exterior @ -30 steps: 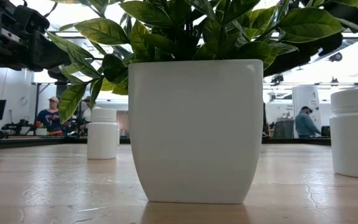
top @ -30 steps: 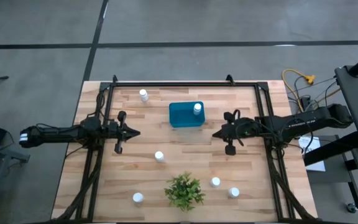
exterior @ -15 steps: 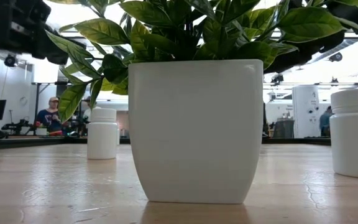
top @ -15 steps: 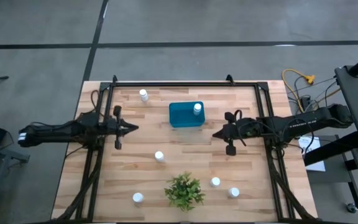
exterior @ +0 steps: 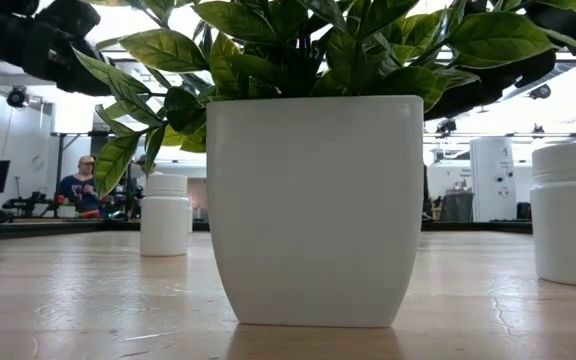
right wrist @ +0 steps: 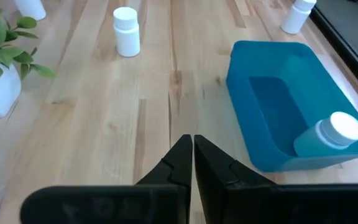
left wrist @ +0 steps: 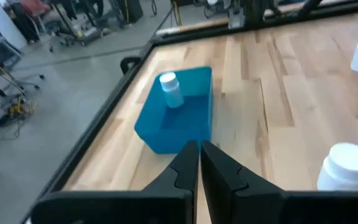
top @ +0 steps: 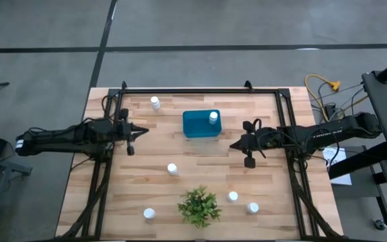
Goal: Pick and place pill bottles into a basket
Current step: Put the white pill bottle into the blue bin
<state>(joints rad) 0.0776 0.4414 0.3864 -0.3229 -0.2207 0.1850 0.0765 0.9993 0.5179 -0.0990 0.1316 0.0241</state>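
Note:
The teal basket (top: 197, 126) stands at the table's middle far part, with one white pill bottle (top: 213, 117) tilted in its far right corner; both also show in the right wrist view, the basket (right wrist: 272, 99) and the bottle (right wrist: 334, 134). Other bottles stand on the table: one at the far left (top: 155, 103), one in the middle (top: 172, 169), one at the near left (top: 149, 214). Two stand at the near right (top: 232, 196) (top: 252, 208). My left gripper (top: 143, 132) is shut and empty, left of the basket. My right gripper (top: 233, 144) is shut and empty, right of the basket.
A green plant in a white pot (top: 199, 205) stands at the table's near middle and fills most of the low view (exterior: 315, 210). A black frame (top: 200, 90) runs along the table's edges. People show in the room beyond the table (exterior: 76, 185).
My left gripper has gone toward the table's far edge, staying shut and empty. The bottles and the basket have kept their places.

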